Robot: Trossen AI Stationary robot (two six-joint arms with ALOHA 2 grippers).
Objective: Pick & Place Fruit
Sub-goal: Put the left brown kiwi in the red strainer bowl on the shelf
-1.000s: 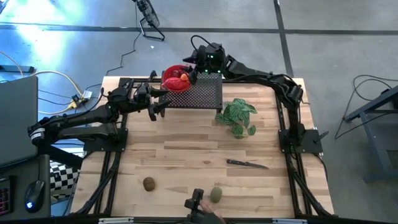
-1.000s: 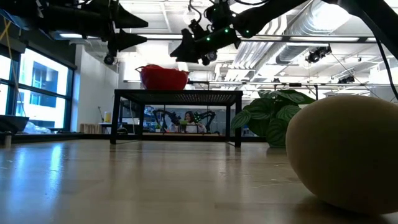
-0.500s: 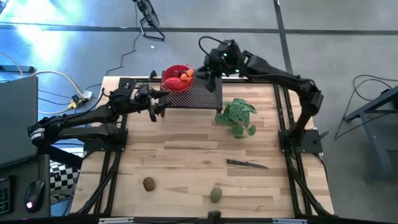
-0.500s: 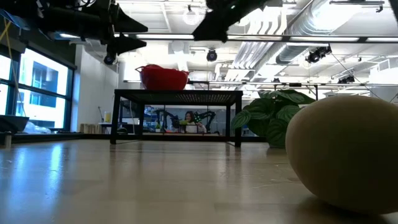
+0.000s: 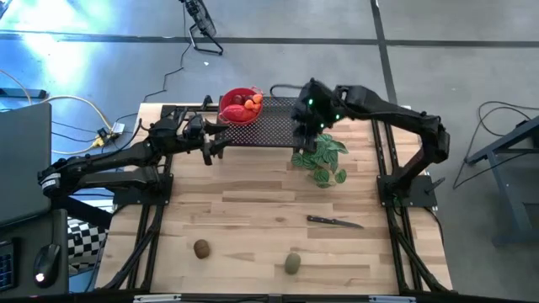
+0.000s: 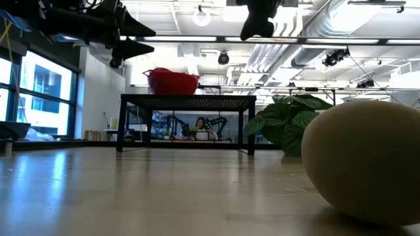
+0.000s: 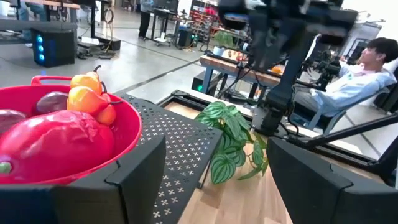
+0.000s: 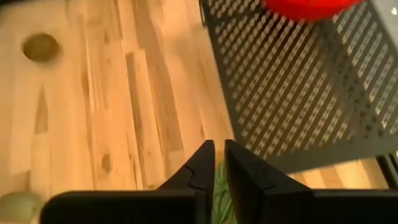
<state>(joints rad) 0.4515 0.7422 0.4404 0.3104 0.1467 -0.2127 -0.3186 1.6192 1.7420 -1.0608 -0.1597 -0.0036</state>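
Note:
A red bowl (image 5: 240, 107) stands on the left end of a black perforated stand (image 5: 274, 128) at the table's far side. It holds a red oblong fruit (image 7: 56, 140), a dark-red one (image 7: 53, 101) and small orange ones (image 7: 87, 94). A brown oval fruit (image 5: 201, 248) and an olive-green oval fruit (image 5: 292, 263) lie on the wood near the front edge. My left gripper (image 5: 210, 143) hangs open just left of the stand, its fingers (image 7: 143, 174) empty. My right gripper (image 5: 305, 136) is shut and empty above the stand's right end (image 8: 219, 163).
A green leafy plant (image 5: 322, 158) stands right of the stand, just below my right gripper. A black-handled knife (image 5: 335, 221) lies right of the table's middle. A seated person (image 7: 367, 68) shows in the room beyond the table.
My right gripper has left the place above the red bowl, gone toward the table's right and near side, and now hangs over the stand's right end. A person's hand that was beside the olive-green fruit at the front edge has gone.

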